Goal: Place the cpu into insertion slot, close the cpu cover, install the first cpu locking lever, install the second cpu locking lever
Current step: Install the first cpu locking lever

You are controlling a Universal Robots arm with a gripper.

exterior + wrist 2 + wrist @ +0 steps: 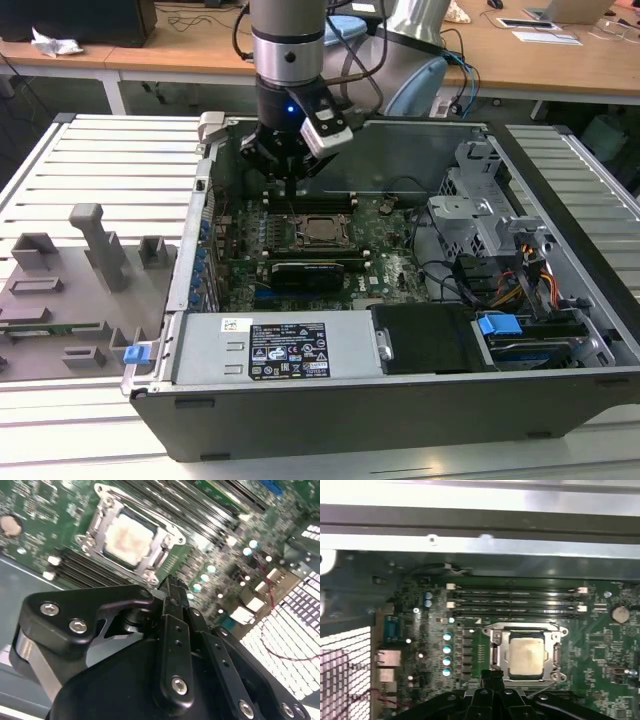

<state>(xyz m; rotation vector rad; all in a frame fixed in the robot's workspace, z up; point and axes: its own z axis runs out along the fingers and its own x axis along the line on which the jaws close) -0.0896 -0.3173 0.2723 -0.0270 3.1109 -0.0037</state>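
- The end effector (171,582) is nearest in the second wrist view. Its black fingers meet at the tips, pressed together with nothing between them.
- In the exterior view it hangs inside the open computer case (400,420). Its tips are low over the memory slots (515,602), just beside the socket (493,639).
- The tips do not touch the green board (385,250).
- The chip (525,655) lies flat in the socket with its pale top up. The silver cover (554,652) is folded down around it.
- In the first wrist view the fingertips hide part of one edge of the socket's frame.
- The thin locking levers along the socket's sides are hard to make out, so I cannot tell whether they are latched.
- A grey tray of holders (60,300) lies on the ribbed surface (110,150), at the exterior view's left of the case.
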